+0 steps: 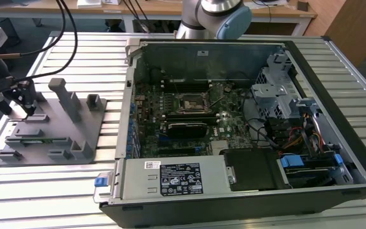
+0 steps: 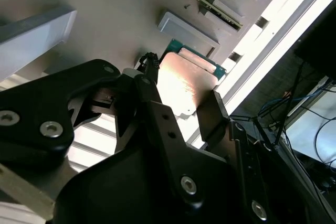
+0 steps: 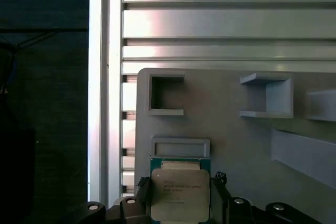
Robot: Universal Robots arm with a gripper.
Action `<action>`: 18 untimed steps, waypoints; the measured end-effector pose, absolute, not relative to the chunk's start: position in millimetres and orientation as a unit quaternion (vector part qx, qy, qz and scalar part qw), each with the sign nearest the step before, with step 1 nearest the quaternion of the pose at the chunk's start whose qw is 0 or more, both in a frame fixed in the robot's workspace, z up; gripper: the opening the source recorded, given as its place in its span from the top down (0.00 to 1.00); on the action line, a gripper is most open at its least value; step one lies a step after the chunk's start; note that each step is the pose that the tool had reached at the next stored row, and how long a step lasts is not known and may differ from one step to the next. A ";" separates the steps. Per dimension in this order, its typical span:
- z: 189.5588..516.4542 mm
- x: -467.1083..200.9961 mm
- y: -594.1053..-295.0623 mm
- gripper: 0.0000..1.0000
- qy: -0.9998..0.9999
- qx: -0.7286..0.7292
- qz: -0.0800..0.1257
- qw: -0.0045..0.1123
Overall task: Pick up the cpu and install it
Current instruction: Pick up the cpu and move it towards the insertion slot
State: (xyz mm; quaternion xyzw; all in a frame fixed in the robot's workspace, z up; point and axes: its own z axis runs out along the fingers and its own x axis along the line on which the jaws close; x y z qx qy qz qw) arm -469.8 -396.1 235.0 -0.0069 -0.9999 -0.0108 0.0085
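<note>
One step in hand: pickup. Claw (image 3: 181,182) low over grey fixture (image 3: 231,145), cpu (image 3: 180,201) flat beneath, inside its span; clenched or released, cannot tell. Socket (image 1: 189,102) well apart from claw. Judgement: lift calls for square, even hold on cpu edges.

In the exterior view the fixture (image 1: 84,129) stands left, the computer case (image 1: 202,55) right. The cpu (image 3: 180,198) lies on the fixture, beneath the gripper (image 1: 27,114).

Open computer case (image 1: 234,53), grey fixture (image 1: 43,130), slatted table (image 1: 36,191)
</note>
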 end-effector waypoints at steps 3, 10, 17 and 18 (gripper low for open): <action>236.4 -469.8 -396.1 0.46 -1.000 -0.007 -0.011 0.009; 237.4 -469.8 -396.0 0.46 -1.000 -0.007 -0.011 0.008; 238.1 -469.8 -396.0 0.46 -1.000 -0.007 -0.011 0.009; 238.2 -469.8 -396.0 0.46 -1.000 -0.007 -0.011 0.009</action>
